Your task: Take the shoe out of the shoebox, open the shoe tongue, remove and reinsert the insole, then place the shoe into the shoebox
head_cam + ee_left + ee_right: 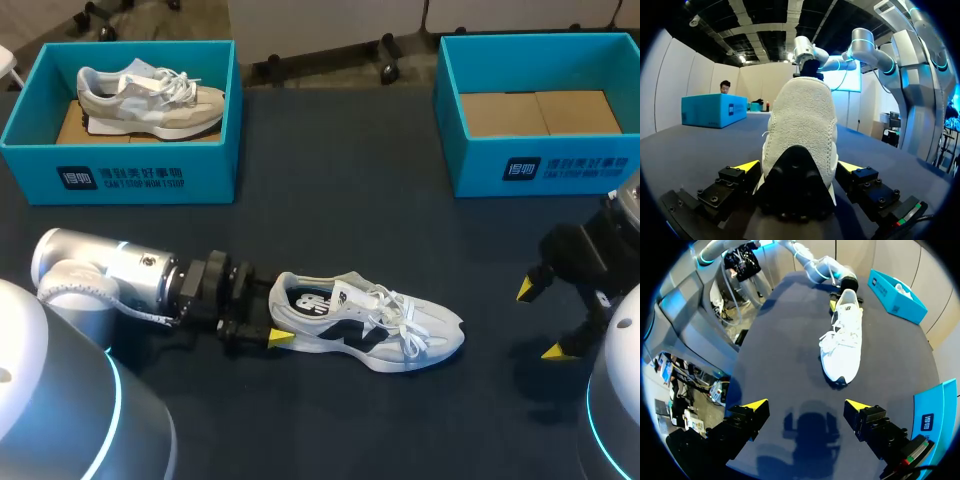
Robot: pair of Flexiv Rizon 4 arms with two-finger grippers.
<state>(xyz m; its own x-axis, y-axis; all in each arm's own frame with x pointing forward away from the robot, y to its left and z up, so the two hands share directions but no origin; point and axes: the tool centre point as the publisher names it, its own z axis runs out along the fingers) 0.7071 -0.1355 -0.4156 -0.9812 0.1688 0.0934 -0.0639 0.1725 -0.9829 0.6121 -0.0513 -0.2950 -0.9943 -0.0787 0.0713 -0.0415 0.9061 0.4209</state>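
A white shoe with black panels (370,325) lies on its sole on the dark table, toe pointing right. My left gripper (272,322) is at its heel and stands open. In the left wrist view the heel (799,150) sits between the yellow fingertips (747,166), and I cannot tell whether they touch it. My right gripper (538,320) hangs open and empty to the right of the toe. From the right wrist view the shoe (845,340) lies well ahead of that open gripper (807,405). An empty blue shoebox (540,165) stands at the back right.
A second blue shoebox (120,175) at the back left holds a beige and grey shoe (150,100). Dark bare tabletop lies between the boxes and the white shoe. In the right wrist view the empty box's corner (935,415) is close beside the right gripper.
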